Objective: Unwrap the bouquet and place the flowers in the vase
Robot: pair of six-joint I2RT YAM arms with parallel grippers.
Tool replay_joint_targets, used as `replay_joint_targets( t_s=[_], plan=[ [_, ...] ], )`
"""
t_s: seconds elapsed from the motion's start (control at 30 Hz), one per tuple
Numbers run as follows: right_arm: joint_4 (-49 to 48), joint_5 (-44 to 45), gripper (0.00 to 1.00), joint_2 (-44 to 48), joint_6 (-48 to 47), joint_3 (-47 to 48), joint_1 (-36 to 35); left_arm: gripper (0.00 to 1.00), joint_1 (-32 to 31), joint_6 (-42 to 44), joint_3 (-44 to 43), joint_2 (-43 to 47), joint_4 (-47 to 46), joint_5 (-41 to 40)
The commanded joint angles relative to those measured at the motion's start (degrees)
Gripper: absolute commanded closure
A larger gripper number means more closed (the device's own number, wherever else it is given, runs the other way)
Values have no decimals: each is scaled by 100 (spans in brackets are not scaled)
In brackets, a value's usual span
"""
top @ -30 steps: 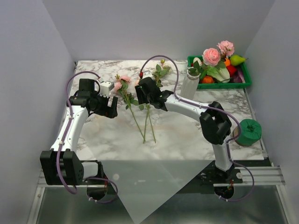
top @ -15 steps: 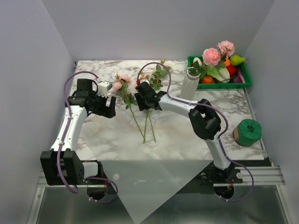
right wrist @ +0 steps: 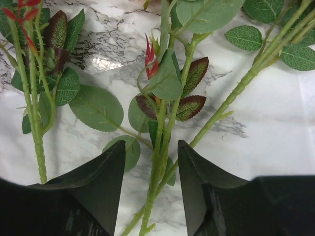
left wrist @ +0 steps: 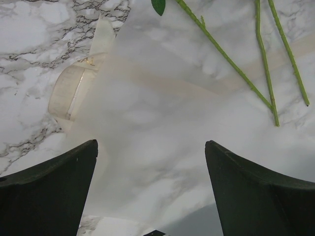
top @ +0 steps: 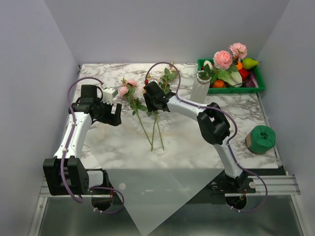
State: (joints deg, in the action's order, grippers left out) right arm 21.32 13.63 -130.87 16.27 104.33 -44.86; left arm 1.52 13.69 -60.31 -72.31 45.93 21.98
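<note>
Left of vase [top: 199, 90]: right gripper [right wrist: 151, 147] half-open astride a flower stem [right wrist: 157, 162], unclamped, poised to pinch; left gripper [left wrist: 151, 145] wide, empty.

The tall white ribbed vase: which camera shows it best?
The top external view. It alone shows the tall white ribbed vase, upright beside the green plastic crate. Neither wrist view includes it: the left shows translucent paper and thin green stems, the right green leaves and stems.

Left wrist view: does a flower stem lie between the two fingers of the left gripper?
No, only the wrapping paper shows under the open left gripper; the green stems lie beyond it, at upper right.
</note>
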Motion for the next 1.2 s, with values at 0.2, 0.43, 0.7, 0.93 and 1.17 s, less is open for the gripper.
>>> replay_joint_targets(
  t_s=[0.2,0.43,0.7,0.93,1.17],
  plan=[
    [285,-220,50,-457,-45,447,-5,1,235,72,28,103,-32,193],
    [329,-396,79,-431,-63,553,-5,1,279,81,-33,156,30,272],
    [215,-378,100,183,-212,754,-5,1,340,116,-68,306,126,272],
    [-30,-10,99,1431,-844,1177,39,1,490,72,-332,112,267,579],
    [-1524,982,100,2978,-2478,712,223,1,551,116,-385,33,311,764]
  ],
)
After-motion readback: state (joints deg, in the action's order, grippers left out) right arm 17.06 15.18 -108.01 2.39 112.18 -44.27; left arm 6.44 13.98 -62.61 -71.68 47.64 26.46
